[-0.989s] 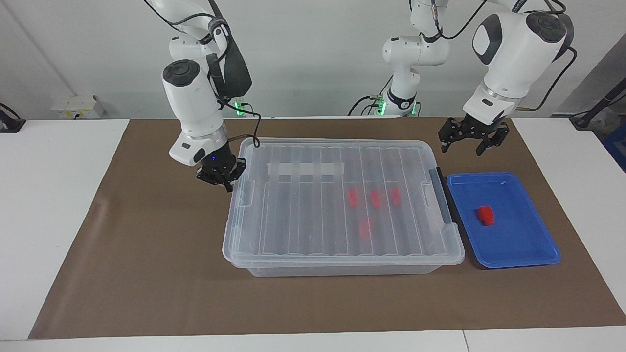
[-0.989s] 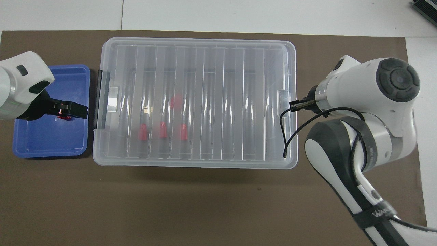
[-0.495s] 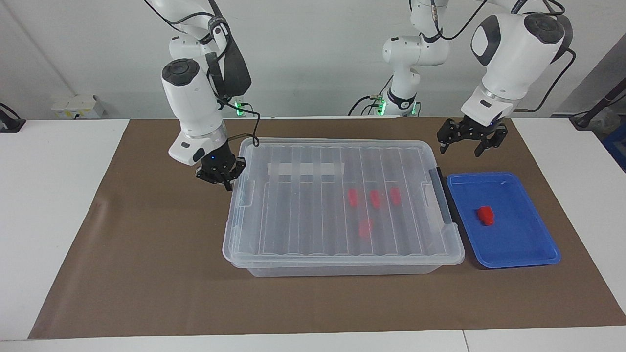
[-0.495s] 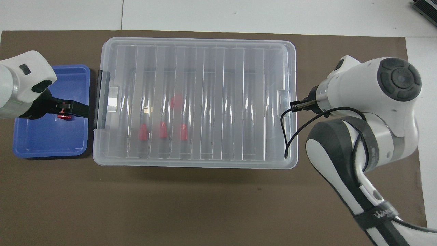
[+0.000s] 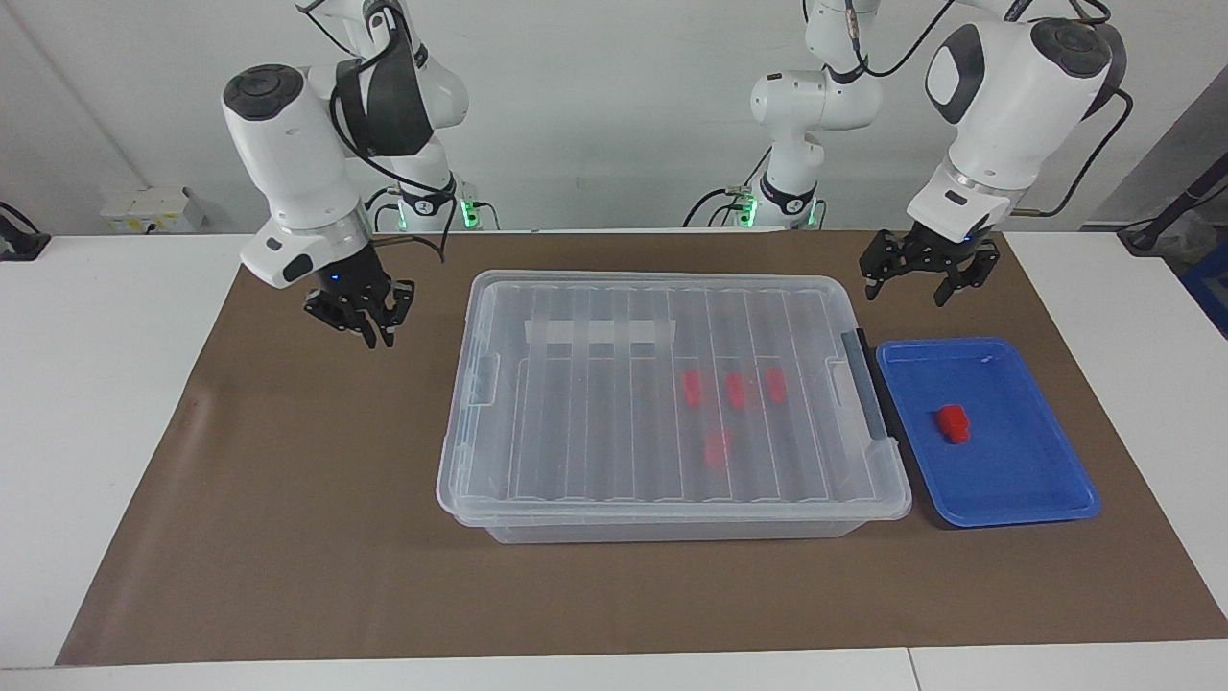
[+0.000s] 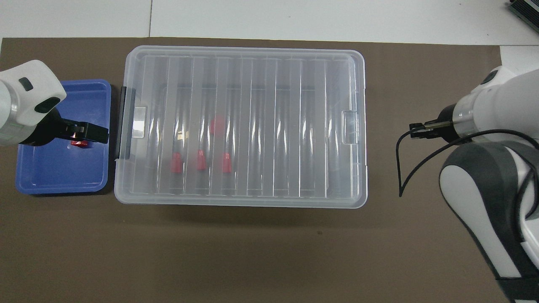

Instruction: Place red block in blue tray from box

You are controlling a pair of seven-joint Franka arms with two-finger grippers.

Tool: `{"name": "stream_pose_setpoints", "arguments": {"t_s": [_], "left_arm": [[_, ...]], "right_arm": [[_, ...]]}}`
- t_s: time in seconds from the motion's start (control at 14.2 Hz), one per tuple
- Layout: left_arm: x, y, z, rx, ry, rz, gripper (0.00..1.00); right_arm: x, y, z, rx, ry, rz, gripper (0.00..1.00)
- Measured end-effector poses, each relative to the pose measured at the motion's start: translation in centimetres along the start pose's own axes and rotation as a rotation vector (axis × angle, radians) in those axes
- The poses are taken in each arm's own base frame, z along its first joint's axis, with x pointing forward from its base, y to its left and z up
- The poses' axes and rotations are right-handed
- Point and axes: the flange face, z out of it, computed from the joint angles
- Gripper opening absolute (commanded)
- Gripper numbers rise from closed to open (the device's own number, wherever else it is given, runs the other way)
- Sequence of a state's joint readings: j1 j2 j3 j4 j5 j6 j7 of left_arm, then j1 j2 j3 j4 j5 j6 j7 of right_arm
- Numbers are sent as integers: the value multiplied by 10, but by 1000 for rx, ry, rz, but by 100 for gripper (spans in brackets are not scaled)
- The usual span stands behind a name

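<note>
The box (image 5: 595, 422) is a clear bin with its ribbed lid on, and several red blocks (image 5: 734, 389) show through the lid. One red block (image 5: 953, 423) lies in the blue tray (image 5: 1007, 475), which sits beside the box's black-handled end. My left gripper (image 5: 907, 291) is open and empty, up in the air by the tray. In the overhead view it (image 6: 86, 134) partly covers that block (image 6: 78, 143) in the tray (image 6: 59, 176). My right gripper (image 5: 377, 338) is slightly open and empty, raised over the bare mat beside the box's other end (image 6: 353, 126).
A brown mat (image 5: 288, 499) covers the white table (image 5: 96, 403). A whitish strip (image 5: 600, 332) shows through the box lid. The right arm's cable (image 6: 404, 168) hangs over the mat beside the box.
My right gripper has left the box's end latch and moved up and away toward its own end of the table. My left gripper has hardly moved.
</note>
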State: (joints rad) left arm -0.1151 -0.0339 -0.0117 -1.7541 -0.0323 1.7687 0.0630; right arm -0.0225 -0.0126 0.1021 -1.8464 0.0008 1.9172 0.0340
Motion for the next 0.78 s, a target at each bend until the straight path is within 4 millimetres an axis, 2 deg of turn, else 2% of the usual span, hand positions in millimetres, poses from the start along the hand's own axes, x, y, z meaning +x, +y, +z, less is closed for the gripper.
{"name": "stream_pose_setpoints", "arguments": {"t_s": [0.07,0.21,0.35,0.64,0.78], "left_arm": [[-1,0,-2,0,3,0,100],[-1,0,-4,0,7,-1,100],[-2,-2,-5,1,8,-4,100],[-3,-17,-6,2,10,-32,100],[-3,-17,-6,3,10,-33,100]], "right_arm": [[-5,14,-8,-3,-5,25,97],[-14,36,-26,-5,-13,65,98],[-19,50,-51,-4,-23,92,98],[-19,51,-106,-5,-30,105,98],[-14,50,-119,-6,-49,110,99]]}}
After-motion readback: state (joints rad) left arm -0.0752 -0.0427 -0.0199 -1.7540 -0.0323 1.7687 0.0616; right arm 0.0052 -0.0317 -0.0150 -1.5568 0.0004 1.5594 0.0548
